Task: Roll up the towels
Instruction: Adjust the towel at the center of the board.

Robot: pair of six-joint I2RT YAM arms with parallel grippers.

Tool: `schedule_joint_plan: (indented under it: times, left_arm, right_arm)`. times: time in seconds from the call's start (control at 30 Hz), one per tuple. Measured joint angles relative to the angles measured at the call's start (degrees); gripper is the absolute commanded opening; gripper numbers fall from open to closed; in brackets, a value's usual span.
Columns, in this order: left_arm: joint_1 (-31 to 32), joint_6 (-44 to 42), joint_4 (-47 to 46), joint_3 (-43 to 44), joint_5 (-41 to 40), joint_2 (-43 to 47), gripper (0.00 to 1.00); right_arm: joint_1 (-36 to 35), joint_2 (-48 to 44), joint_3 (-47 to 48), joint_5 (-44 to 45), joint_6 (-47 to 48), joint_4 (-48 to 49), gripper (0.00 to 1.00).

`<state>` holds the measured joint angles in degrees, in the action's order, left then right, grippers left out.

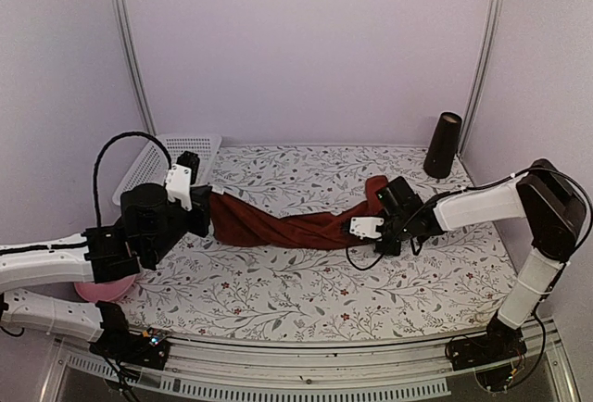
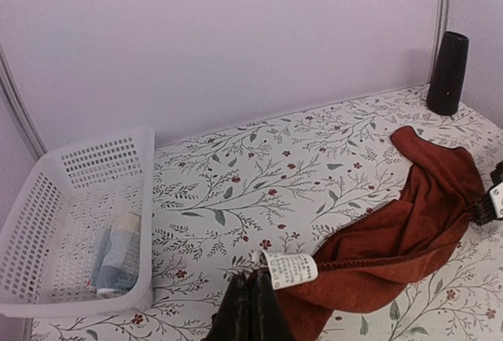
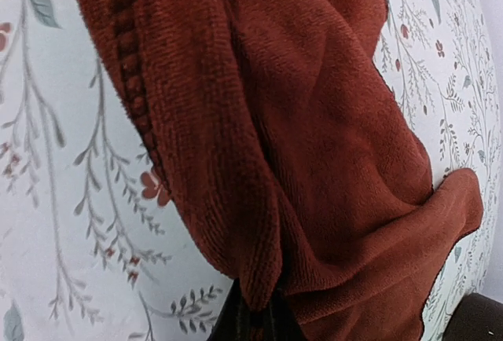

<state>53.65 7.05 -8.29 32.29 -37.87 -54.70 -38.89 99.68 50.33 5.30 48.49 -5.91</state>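
Status: red towel [image 1: 287, 226] is strung across mid-bench between both arms, bunched into a twisted rope, not flat. Its middle looks to rest on the bench [image 1: 306, 300]; the left end is lifted off it; can't tell if the right end is.

Left jaws: closed on the towel's left end, right next to the white care label [image 2: 289, 269]. Left wrist view shows the fingers [image 2: 250, 309] pinched together with cloth at the tips.

Right jaws: clamped on the right end. Right wrist view has the fingers [image 3: 255, 317] nipping a fold at frame bottom, with cloth hanging over most of the frame. A loose corner flops past the grip toward the back, pointing at the black cone [image 1: 443, 144].

Pastel towel [image 2: 118, 254] sits in the white basket [image 2: 47, 223] at back left. It looks rolled already, but it's too small in frame to be sure.

My read: one towel done, red one in the spread-out step, no rolling started.

Next move, as I see it:
- get the cloth open, since both grips look to hold gathered folds rather than single corners, so pulling apart would only tighten the rope
- likely set it down, regrip at two corners of one edge, then drag flat
- after that, roll from one short edge with even pressure

Risk: the label end is thick and could skew the roll.
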Motion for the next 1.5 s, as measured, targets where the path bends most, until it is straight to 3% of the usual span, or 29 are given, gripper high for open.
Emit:
schedule_joint_plan:
  times: [0.33, 0.5, 0.63, 0.67, 0.73, 0.87, 1.03, 1.27, 1.4, 1.5]
  left_arm:
    - [-0.1, -2.4, 0.0, -2.6, 0.1, 10.9, 0.00]
    - [-0.1, -2.5, 0.1, -2.8, -1.1, 9.0, 0.00]
    - [-0.1, -2.1, 0.8, -2.8, -2.4, 4.7, 0.00]
    - [-0.1, -1.8, 1.0, -2.8, -2.8, 4.1, 0.00]
    - [-0.1, -1.5, 1.2, -2.8, -3.4, 3.8, 0.00]
    - [-0.1, -1.2, 0.9, -3.1, -4.4, 3.8, 0.00]
    - [-0.1, -1.3, 0.0, -4.3, -4.6, 3.4, 0.00]
    - [0.0, -2.4, -2.6, -5.7, -4.2, 2.6, 0.00]
    - [0.0, -2.9, -4.3, -7.3, -3.3, 2.5, 0.00]
    - [0.1, -3.0, -5.8, -8.5, -3.0, 2.4, 0.00]
  right_arm:
    - [3.2, -21.8, 15.4, -24.3, 6.3, -38.2, 0.10]
    - [3.0, -13.0, 19.3, -26.4, 6.4, -43.6, 0.08]
    - [4.3, 4.1, 26.1, -24.9, 3.1, -42.8, 0.17]
    - [5.0, 7.5, 27.4, -23.3, 1.9, -41.7, 0.29]
    - [6.1, 11.2, 28.1, -19.3, -0.6, -39.0, 0.42]
    - [7.2, 10.3, 25.8, -9.5, -4.2, -32.1, 0.66]
    - [7.3, 0.6, 19.4, -3.7, -6.1, -26.5, 0.98]
    - [7.3, -17.8, 5.0, -1.1, -5.0, -17.6, 0.99]
    - [7.3, -25.0, -2.0, 1.6, -4.4, -10.8, 0.99]
    - [7.3, -28.0, -4.3, -1.4, -4.6, -10.1, 0.99]
